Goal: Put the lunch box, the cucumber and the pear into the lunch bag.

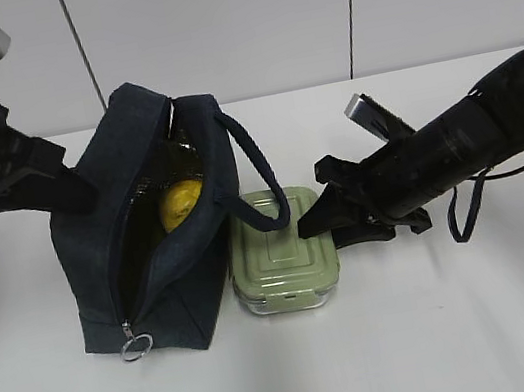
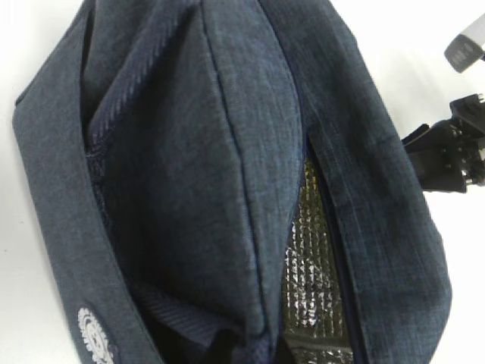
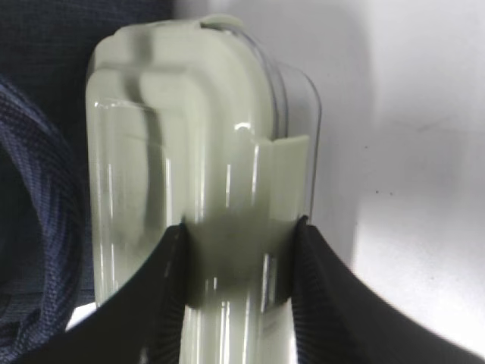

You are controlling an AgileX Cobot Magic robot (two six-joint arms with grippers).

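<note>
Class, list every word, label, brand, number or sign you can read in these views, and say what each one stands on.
None can be read.
Round pale emblem on the lunch bag: cut off at the picture's edge, lettering too blurred to read.
Lunch box lid: only moulded ridges, no text.

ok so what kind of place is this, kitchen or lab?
Looks like a lab or test bench, not a kitchen: a bare white table, plain white panelled wall behind, and two black robot arms working around a lunch bag and lunch box.
</note>
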